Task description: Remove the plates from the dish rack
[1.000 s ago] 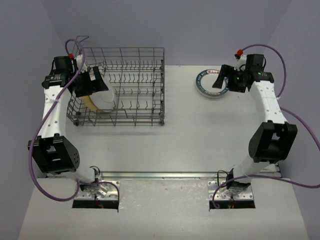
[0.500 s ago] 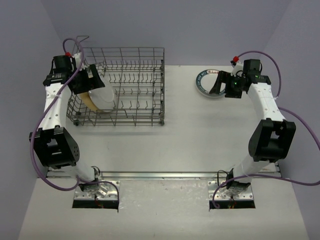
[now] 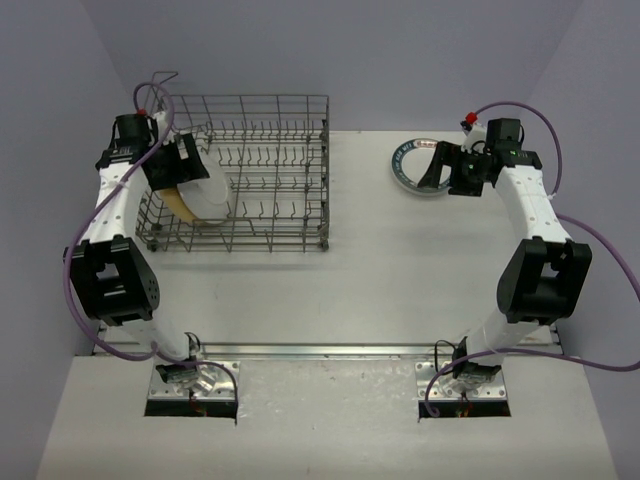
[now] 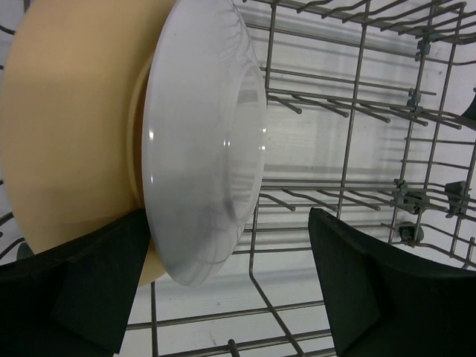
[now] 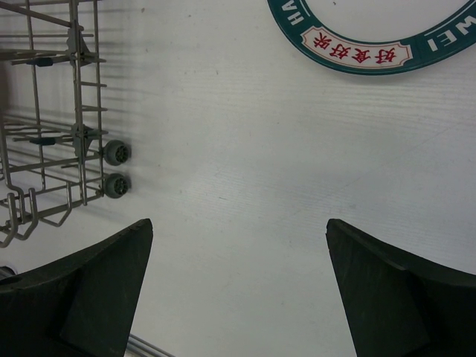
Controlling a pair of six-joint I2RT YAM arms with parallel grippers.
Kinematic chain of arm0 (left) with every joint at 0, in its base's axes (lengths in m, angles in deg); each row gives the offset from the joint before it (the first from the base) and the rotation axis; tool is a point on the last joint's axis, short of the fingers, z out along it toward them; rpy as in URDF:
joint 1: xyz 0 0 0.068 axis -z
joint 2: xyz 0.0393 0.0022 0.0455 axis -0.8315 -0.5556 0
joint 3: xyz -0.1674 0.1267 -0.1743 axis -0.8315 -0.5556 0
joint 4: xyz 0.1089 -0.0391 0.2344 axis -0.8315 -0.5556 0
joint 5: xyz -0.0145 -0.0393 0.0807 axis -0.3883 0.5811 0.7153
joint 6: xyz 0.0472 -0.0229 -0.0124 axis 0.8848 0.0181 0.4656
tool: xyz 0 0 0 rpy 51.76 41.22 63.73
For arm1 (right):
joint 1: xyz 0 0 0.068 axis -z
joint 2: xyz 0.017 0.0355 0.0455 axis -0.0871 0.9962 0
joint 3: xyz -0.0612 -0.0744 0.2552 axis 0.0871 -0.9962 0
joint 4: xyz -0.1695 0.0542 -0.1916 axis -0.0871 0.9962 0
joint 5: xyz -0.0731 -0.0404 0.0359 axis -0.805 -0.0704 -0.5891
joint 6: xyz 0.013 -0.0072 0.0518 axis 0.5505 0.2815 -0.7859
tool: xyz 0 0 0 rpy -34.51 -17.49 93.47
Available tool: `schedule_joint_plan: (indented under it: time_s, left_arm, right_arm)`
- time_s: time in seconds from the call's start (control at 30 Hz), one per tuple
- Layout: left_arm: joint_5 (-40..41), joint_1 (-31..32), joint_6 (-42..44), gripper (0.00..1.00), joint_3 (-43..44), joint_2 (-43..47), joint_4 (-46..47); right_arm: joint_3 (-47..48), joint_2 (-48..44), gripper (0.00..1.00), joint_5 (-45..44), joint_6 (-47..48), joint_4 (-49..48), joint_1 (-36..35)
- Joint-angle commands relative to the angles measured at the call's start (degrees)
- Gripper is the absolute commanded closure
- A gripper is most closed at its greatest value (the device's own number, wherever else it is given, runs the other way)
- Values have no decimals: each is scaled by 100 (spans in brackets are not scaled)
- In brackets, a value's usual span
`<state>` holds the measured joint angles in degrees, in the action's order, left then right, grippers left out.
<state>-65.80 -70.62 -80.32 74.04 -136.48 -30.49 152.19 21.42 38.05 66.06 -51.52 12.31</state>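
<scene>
Grey wire dish rack (image 3: 240, 175), large and rectangular, is holding a round white plate (image 4: 204, 141) on edge against a round tan plate (image 4: 71, 126) at its left end, where your left gripper (image 4: 229, 223) is closing, jaws spread around the white rim. Right of the rack, your right gripper (image 5: 238, 230) is hovering wide open beside a round teal-rimmed plate (image 3: 404, 168) lying flat on the white table (image 3: 380, 270).

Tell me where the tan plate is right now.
In the top view, the tan plate stands upright at the left end of the dish rack, just left of the white plate.
</scene>
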Motion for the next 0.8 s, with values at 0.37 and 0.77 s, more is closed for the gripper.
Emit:
schedule_joint_plan:
  time_s: [0.37, 0.77]
  left_arm:
    - [-1524, -55, 295, 44, -196, -506, 619]
    - [-1867, -48, 20, 73, -224, -567, 709]
  right_arm:
    - [-73, -143, 1, 211, -47, -151, -2]
    - [-2, -127, 1, 298, -106, -88, -2]
